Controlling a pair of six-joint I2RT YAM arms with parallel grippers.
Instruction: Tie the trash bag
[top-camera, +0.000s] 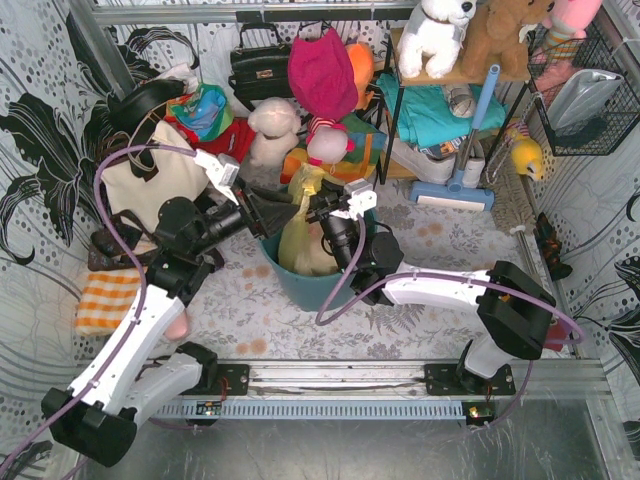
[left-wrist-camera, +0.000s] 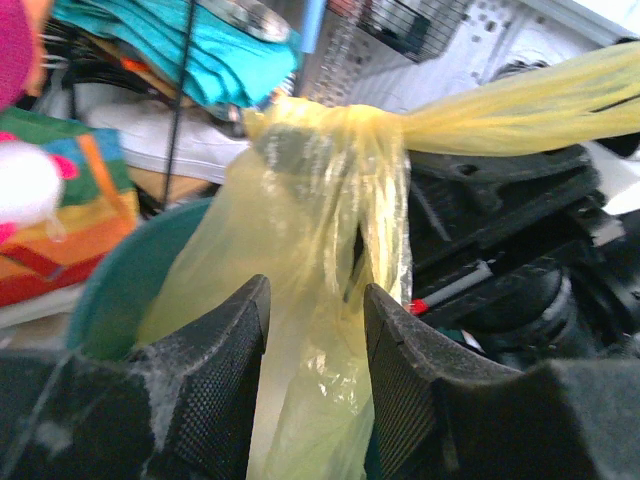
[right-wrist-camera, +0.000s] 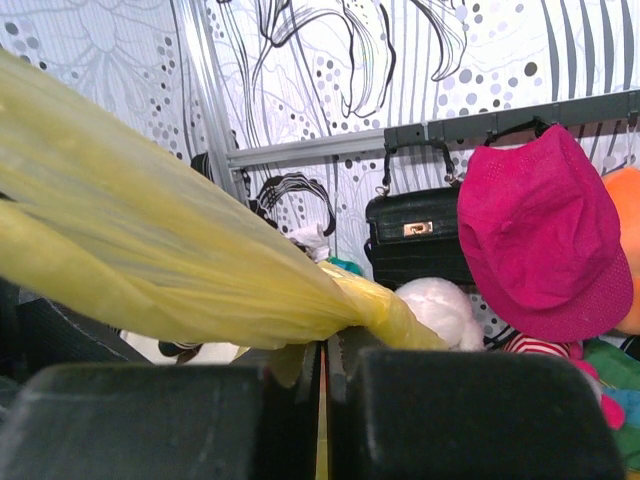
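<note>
The yellow-green trash bag sits in the teal round bin, its top gathered into a twisted neck. My left gripper is open. Its fingers stand apart on either side of the bag's upper body, just below the neck. My right gripper is shut on a stretched strand of the bag, with thin yellow film pinched between the jaws. In the left wrist view that strand runs taut to the upper right, above the right gripper's black body.
A cream canvas tote stands at the left, with an orange striped cloth in front of it. Plush toys, a black handbag and a pink cap line the back wall. A shelf rack and a blue mop stand at the back right.
</note>
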